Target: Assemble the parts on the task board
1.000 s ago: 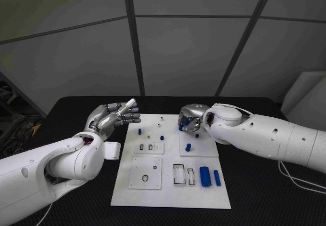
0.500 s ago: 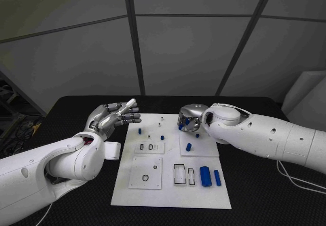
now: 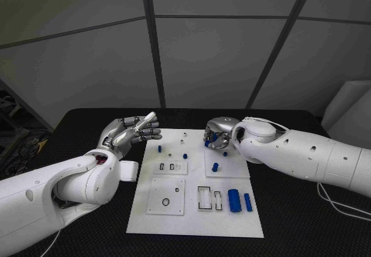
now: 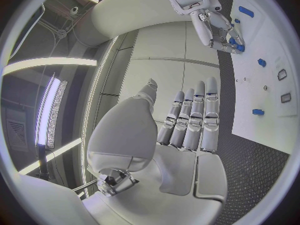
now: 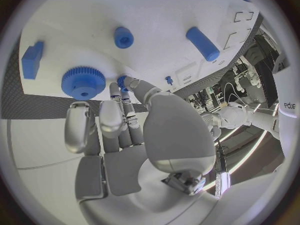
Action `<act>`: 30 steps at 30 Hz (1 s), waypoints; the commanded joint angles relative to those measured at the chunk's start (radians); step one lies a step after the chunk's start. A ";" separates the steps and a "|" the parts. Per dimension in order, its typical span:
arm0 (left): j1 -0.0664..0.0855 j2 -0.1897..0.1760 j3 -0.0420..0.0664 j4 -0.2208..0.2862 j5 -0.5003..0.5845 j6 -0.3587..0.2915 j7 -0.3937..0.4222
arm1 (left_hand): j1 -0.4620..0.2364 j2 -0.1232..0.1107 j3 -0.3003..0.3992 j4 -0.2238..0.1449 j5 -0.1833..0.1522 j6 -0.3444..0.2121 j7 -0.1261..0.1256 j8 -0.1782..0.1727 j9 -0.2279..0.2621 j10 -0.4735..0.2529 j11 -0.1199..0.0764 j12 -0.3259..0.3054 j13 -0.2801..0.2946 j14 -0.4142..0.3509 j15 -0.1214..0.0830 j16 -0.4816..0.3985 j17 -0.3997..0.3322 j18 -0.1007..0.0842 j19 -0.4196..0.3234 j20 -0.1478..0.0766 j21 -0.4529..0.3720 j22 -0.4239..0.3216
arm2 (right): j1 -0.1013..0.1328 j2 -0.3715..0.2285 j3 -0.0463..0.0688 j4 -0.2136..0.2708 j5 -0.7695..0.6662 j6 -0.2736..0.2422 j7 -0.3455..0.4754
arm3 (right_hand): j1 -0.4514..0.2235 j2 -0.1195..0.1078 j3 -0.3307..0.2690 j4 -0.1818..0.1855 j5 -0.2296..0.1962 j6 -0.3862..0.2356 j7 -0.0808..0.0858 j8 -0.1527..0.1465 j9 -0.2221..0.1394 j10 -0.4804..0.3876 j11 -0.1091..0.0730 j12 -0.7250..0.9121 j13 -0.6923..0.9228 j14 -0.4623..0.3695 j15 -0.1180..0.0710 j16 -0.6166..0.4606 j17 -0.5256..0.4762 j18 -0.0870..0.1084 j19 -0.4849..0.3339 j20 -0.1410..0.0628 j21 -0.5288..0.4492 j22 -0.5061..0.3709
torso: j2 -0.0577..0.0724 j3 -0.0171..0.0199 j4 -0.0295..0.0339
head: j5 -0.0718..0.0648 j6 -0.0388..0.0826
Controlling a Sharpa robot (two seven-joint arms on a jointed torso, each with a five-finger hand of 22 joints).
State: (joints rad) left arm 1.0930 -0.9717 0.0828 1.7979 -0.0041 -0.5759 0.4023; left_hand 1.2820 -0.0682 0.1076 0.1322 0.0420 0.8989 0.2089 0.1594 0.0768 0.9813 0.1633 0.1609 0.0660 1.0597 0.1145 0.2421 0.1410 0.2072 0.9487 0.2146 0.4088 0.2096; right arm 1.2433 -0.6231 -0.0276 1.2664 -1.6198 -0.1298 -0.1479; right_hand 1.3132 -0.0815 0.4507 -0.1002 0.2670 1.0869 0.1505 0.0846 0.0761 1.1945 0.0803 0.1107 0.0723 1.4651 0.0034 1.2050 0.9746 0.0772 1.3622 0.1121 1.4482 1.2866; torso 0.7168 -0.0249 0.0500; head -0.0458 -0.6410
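— On the left side of the bench (image 3: 93,120), what have you got?

— My left hand (image 3: 130,131) is raised beside the task board's (image 3: 193,225) left edge, fingers straight and apart, nothing in it. I see the same from the left wrist: fingers (image 4: 194,115) extended, palm bare.

— And the board itself?

— It lies flat in the middle of the black bench. From the left I see a small blue peg (image 3: 159,149) standing near the far end, another (image 3: 185,156) to its right and slightly nearer me, then a blue peg (image 3: 214,167) on the right-hand plate. Nearer me, two long blue cylinders (image 3: 234,200) lie side by side by the right edge.

— The right hand?

— My right hand (image 3: 217,137) is low over the board's far right part, fingers curled down around a blue piece (image 3: 207,141). From the right wrist I see the fingertips (image 5: 122,92) touching a small blue part, with a blue gear (image 5: 82,82) just beside them on the board. I cannot tell whether it truly grips.
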 commanded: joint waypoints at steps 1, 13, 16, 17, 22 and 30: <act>0.001 -0.001 0.001 0.000 -0.010 0.012 0.002 | -0.002 0.010 -0.006 -0.003 0.004 0.001 0.009 -0.005 -0.002 -0.004 0.006 -0.006 -0.001 0.000 0.004 -0.005 0.002 -0.029 0.006 0.002 0.006 0.002 | 0.002 -0.009 0.001 0.008 -0.001 -0.113 -0.003 | 0.009 0.007 0.003 0.005 -0.004 0.017 -0.003 0.009 0.007 0.016 -0.003 0.006 0.003 0.023 -0.006 0.007 0.001 -0.018 0.013 -0.002 0.007 0.009 | 0.000 -0.0001 -0.0007 | 0.001 0.003; 0.002 -0.002 0.001 -0.006 -0.010 0.014 -0.003 | -0.002 0.011 -0.006 -0.004 0.005 0.002 0.009 -0.006 -0.002 -0.005 0.006 -0.007 -0.001 0.000 0.004 -0.006 0.002 -0.029 0.006 0.002 0.006 0.002 | 0.015 0.001 0.001 0.019 0.005 -0.241 -0.020 | 0.009 0.008 0.004 0.009 -0.008 0.026 -0.005 0.013 0.009 0.024 -0.005 0.006 0.004 0.022 -0.008 0.010 0.001 -0.019 0.017 -0.004 0.011 0.016 | 0.002 -0.0023 0.0034 | 0.007 0.014; 0.002 -0.001 0.001 -0.007 -0.010 0.014 -0.003 | -0.002 0.011 -0.006 -0.004 0.005 0.002 0.009 -0.006 -0.002 -0.005 0.006 -0.007 -0.001 0.000 0.004 -0.006 0.002 -0.029 0.006 0.002 0.006 0.002 | 0.021 0.024 0.002 -0.001 0.006 -0.253 -0.022 | 0.009 0.008 0.004 0.009 -0.008 0.026 -0.005 0.013 0.009 0.024 -0.005 0.006 0.004 0.022 -0.008 0.010 0.001 -0.019 0.017 -0.004 0.011 0.016 | 0.003 -0.0016 0.0033 | 0.010 0.017; 0.002 -0.001 0.001 -0.007 -0.010 0.014 -0.004 | -0.002 0.011 -0.006 -0.004 0.005 0.002 0.009 -0.006 -0.002 -0.005 0.006 -0.007 -0.001 0.000 0.004 -0.006 0.002 -0.029 0.006 0.002 0.006 0.002 | 0.023 0.033 0.002 -0.008 0.006 -0.255 -0.022 | 0.009 0.008 0.004 0.010 -0.008 0.026 -0.005 0.013 0.009 0.024 -0.005 0.005 0.004 0.022 -0.008 0.011 0.003 -0.019 0.018 -0.004 0.011 0.018 | 0.004 -0.0015 0.0031 | 0.011 0.018; 0.003 0.002 0.001 -0.008 -0.010 0.015 -0.005 | -0.001 0.012 -0.007 -0.004 0.004 0.002 0.009 -0.006 -0.002 -0.005 0.006 -0.008 -0.001 0.000 0.004 -0.007 0.002 -0.029 0.006 0.002 0.006 0.002 | 0.026 0.086 0.002 -0.056 0.008 -0.261 -0.022 | 0.009 0.007 0.004 0.010 -0.007 0.026 -0.005 0.013 0.009 0.024 -0.005 0.005 0.004 0.022 -0.009 0.011 0.002 -0.020 0.019 -0.004 0.012 0.019 | 0.006 -0.0024 0.0039 | 0.012 0.021; 0.005 0.005 0.001 -0.008 -0.010 0.016 -0.007 | -0.001 0.012 -0.007 -0.004 0.004 0.002 0.009 -0.006 -0.002 -0.005 0.006 -0.008 -0.001 0.000 0.004 -0.007 0.002 -0.029 0.006 0.002 0.006 0.002 | 0.027 0.153 0.002 -0.118 0.015 -0.253 -0.013 | 0.007 0.006 0.004 0.013 -0.006 0.025 -0.004 0.011 0.009 0.022 -0.004 0.002 0.003 0.022 -0.008 0.012 0.002 -0.020 0.019 -0.005 0.012 0.019 | 0.011 -0.0047 0.0095 | 0.006 0.019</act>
State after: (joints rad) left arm 1.0962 -0.9675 0.0828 1.7894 -0.0044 -0.5736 0.3951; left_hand 1.2820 -0.0682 0.1049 0.1295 0.0420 0.9014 0.2114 0.1595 0.0757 0.9777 0.1668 0.1566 0.0661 1.0597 0.1145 0.2421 0.1416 0.2073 0.9486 0.2146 0.4088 0.2103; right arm 1.2678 -0.4750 -0.0268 1.1558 -1.6110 -0.3676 -0.1655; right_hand 1.3188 -0.0760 0.4522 -0.0931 0.2632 1.1063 0.1462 0.0924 0.0832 1.2113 0.0733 0.1107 0.0752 1.4651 0.0034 1.2100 0.9763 0.0773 1.3726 0.1087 1.4587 1.3045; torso 0.7243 -0.0282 0.0564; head -0.0364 -0.6229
